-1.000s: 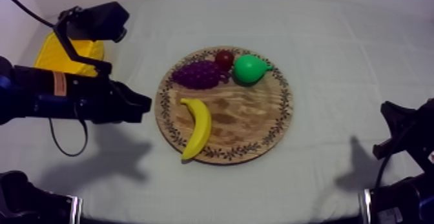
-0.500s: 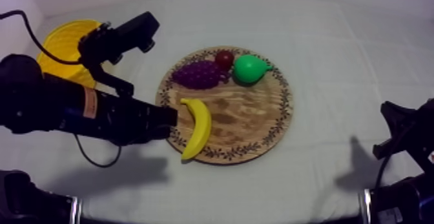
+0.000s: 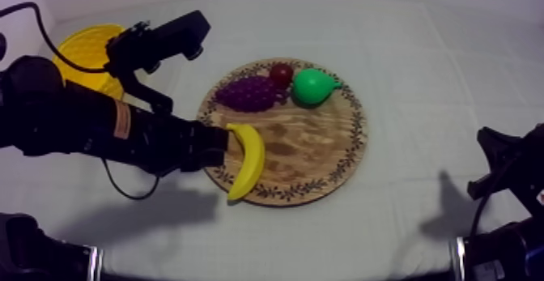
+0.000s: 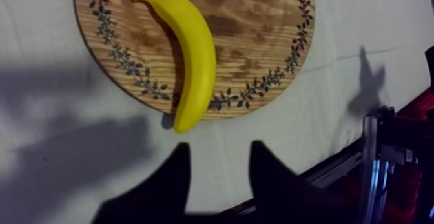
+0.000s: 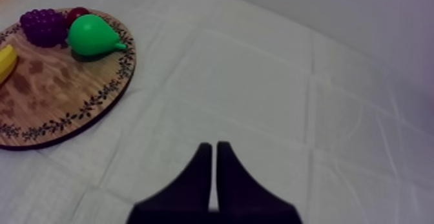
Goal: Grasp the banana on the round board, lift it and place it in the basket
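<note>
The yellow banana (image 3: 247, 159) lies curved on the left part of the round wooden board (image 3: 324, 151), its lower tip over the rim. My left gripper (image 3: 217, 144) hangs at the board's left edge, right beside the banana. In the left wrist view the banana (image 4: 194, 52) lies just ahead of my gripper (image 4: 219, 159), whose black fingers (image 4: 177, 175) stand apart, open, with only cloth between them. The yellow basket (image 3: 79, 51) sits at the far left, behind the left arm. My right gripper (image 5: 214, 154) is shut, a narrow wedge over bare cloth, low at the right (image 3: 492, 161).
Purple grapes (image 3: 247, 93), a small red fruit (image 3: 281, 74) and a green pear (image 3: 312, 87) sit on the board's far side. From the right wrist, the pear (image 5: 93, 35) and grapes (image 5: 42, 26) lie on the board (image 5: 71, 94).
My left arm has swung right, from beside the basket to the board's left edge next to the banana. The fruit and the right arm have not moved.
</note>
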